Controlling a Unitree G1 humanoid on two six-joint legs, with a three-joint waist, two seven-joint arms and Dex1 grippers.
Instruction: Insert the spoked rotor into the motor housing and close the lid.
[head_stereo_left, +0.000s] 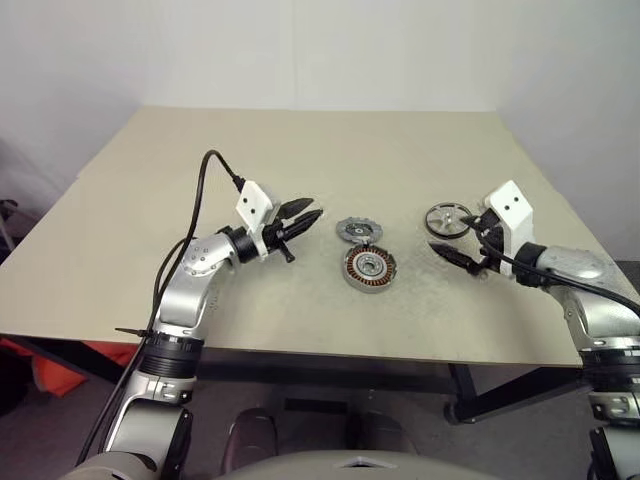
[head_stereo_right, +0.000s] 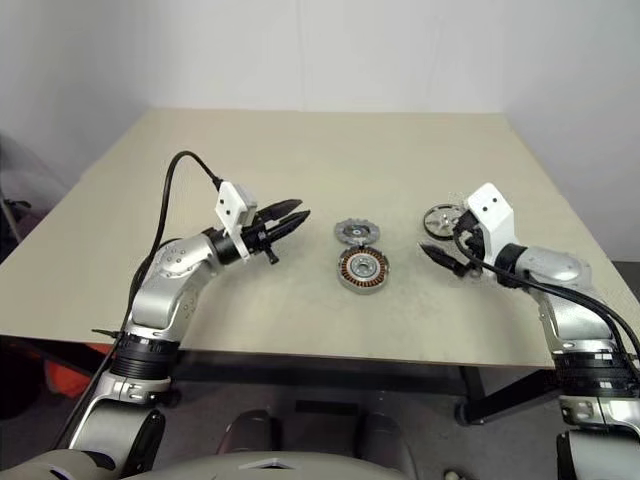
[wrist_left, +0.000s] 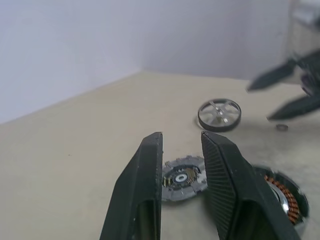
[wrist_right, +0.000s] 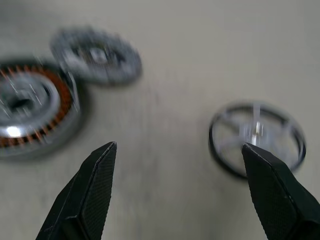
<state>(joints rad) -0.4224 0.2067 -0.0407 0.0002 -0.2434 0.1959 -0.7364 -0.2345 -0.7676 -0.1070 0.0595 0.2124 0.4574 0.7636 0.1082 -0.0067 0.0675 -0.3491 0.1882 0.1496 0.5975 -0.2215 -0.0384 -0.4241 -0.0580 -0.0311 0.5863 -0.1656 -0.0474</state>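
— Lying flat near the counter's right edge, the spoked rotor (head_stereo_left: 448, 219), just beyond the right gripper (head_stereo_left: 462, 241); fingers spread wide, grasping nothing.

— Nearer than the left gripper (head_stereo_left: 303, 219)?

— Far nearer. Left fingers parted a little, empty, aimed across at the lid (head_stereo_left: 359, 231).

— And the motor housing (head_stereo_left: 370, 268)?

— Mid-counter, toward the near edge, touching the lid, well apart from the rotor. Probably a right-arm pick.

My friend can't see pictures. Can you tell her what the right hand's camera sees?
The right gripper is open above a tan table, holding nothing. The spoked rotor lies by one finger; the motor housing and the lid lie farther off.
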